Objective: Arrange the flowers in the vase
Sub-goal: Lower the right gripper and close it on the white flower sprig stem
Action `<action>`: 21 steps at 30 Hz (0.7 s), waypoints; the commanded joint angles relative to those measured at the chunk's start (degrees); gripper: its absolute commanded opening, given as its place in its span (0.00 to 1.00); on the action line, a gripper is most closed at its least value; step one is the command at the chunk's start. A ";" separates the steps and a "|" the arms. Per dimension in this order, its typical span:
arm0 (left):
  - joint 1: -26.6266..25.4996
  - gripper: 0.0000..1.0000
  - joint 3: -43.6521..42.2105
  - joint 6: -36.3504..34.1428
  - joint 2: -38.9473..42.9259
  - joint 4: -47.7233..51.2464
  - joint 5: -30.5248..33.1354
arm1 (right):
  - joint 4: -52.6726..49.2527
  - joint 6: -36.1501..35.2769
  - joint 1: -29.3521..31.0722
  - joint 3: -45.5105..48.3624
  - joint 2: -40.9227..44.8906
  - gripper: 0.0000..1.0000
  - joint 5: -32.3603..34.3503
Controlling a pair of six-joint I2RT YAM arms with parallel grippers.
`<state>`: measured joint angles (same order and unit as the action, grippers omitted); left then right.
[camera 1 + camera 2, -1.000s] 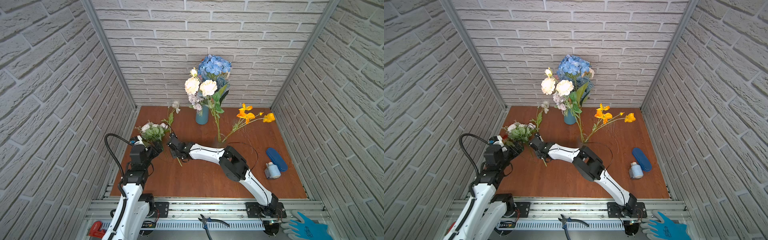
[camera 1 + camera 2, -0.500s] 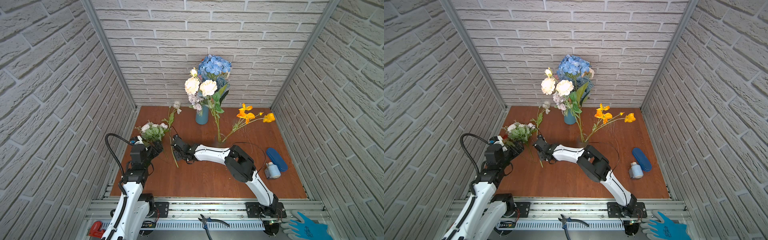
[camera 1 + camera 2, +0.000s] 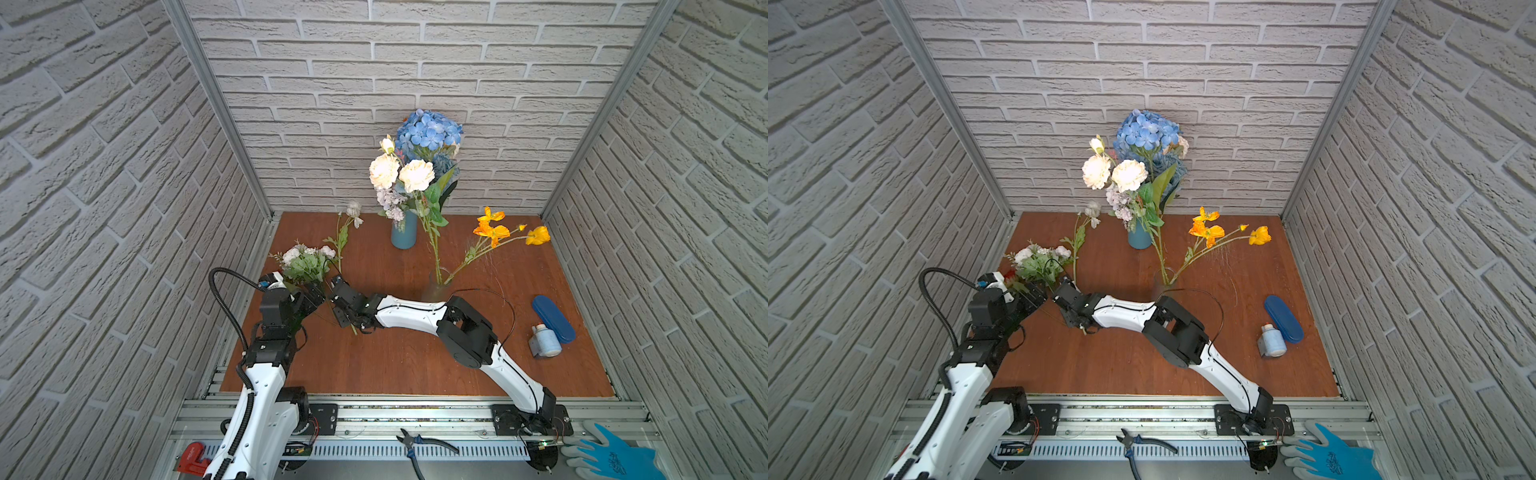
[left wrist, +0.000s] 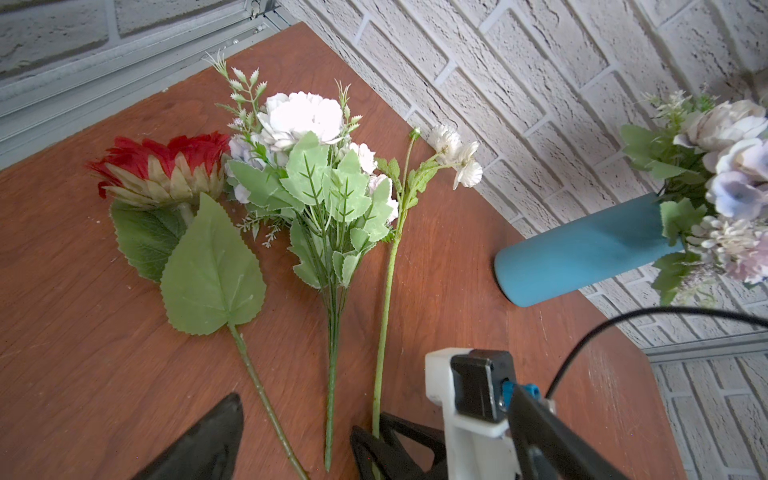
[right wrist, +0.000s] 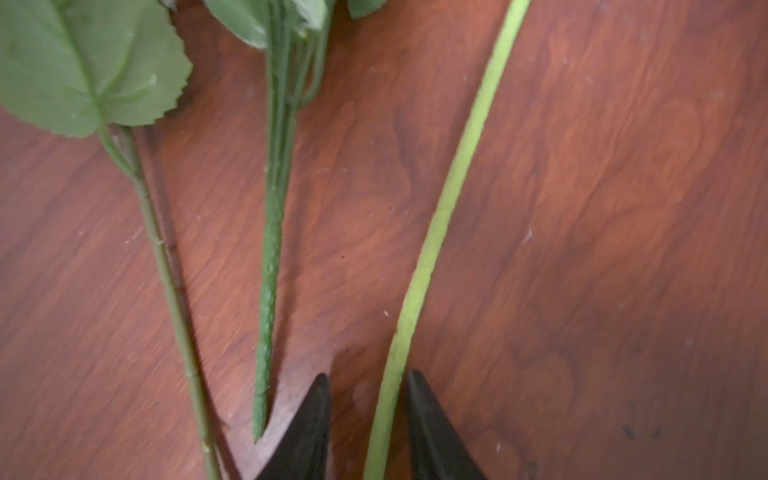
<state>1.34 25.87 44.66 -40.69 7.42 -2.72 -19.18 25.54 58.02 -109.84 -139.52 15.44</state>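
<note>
Three loose flowers lie side by side on the reddish wooden bench (image 3: 415,365), heads toward the back wall and bare stem ends toward the robot, within easy reach: a red-orange daisy with broad green leaves (image 4: 162,170), a leafy bunch of small white and lilac blooms (image 4: 316,174), and a slender pale-green stem topped with little white blossoms (image 5: 449,199). The right hand (image 5: 368,384) picks out that last stem low down, probably because it lies leafless and apart from its neighbours there. Its black fingertips straddle the stem narrowly, with slivers of bench showing between, so nothing is pinched yet. The left hand (image 3: 311,297) is spread wide just beside it, over the daisy and bunch stem ends, and holds nothing. The tall blue cylindrical vase (image 3: 403,235) stands at the back, crowded with blooms, and a clear glass vase (image 3: 436,286) mid-bench carries orange-yellow poppies (image 3: 492,230). The right arm reaches across the middle, stretched low and almost flat over the bench, wrist angled down at the stem. The left arm rises from its base and folds forward.
</note>
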 commanded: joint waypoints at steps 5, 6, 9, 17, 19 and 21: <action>0.43 0.98 0.26 0.25 -0.35 -2.94 -0.83 | -10.84 -1.75 0.17 2.46 0.61 0.06 4.07; 0.49 0.98 0.13 0.34 -0.44 -3.15 -1.23 | -11.59 -2.24 0.16 3.74 1.70 0.06 4.14; 0.44 0.98 -0.45 0.42 -0.45 -4.06 -2.27 | -11.10 -2.64 0.16 12.51 7.81 0.06 3.20; 0.54 0.98 -0.29 0.20 -4.37 -6.05 -3.96 | -10.13 2.62 0.13 29.33 21.88 0.07 -3.89; 0.55 0.98 -0.12 0.24 -4.73 -6.32 -4.11 | -11.65 4.38 0.25 29.51 21.63 0.07 -6.43; 0.61 0.98 0.02 0.25 -4.68 -6.45 -4.22 | -12.77 5.46 0.55 29.54 21.01 0.08 -7.85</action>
<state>1.50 25.85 44.93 -45.43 4.36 -6.13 -27.07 27.70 57.98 -81.32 -118.63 12.49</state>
